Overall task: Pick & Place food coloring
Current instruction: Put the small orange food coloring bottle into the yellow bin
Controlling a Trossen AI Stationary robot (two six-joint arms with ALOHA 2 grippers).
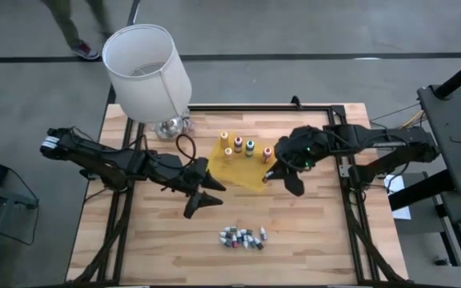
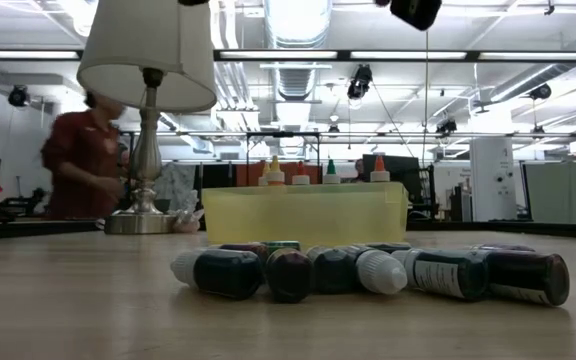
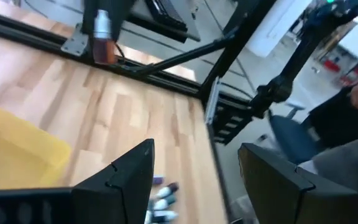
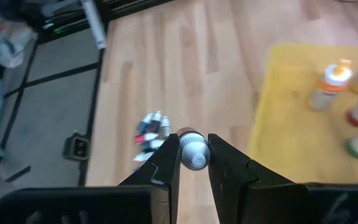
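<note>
Several finger-length squeeze bottles [image 1: 239, 147] stand upright in the yellow tray [image 1: 238, 170]; in the low view their pointed tips [image 2: 326, 172] show above the tray's wall [image 2: 303, 214]. A heap of tiny mixed-colour vials [image 1: 241, 238] lies on the table near its near edge [image 2: 368, 270]. My right gripper [image 1: 277, 174] hovers over the tray's right near corner, shut on one vial [image 4: 193, 151]. My left gripper [image 1: 206, 198] hangs open left of the tray, above bare wood, with the vial heap [image 3: 161, 198] beyond its fingers. My right gripper pinches a tiny vial between its two fingers [image 4: 166, 163], which sit on either side of its white cap [image 4: 195, 157]. The vial points along the fingers and is lifted clear of the table. Its dark body [image 4: 189, 134] sticks out past the fingertips.
A lamp with a white shade [image 1: 145, 72] and a metal base [image 1: 171, 126] stands at the table's far left. A black frame runs along the table's edges [image 1: 347, 208]. A person [image 2: 86, 160] moves beyond the far side.
</note>
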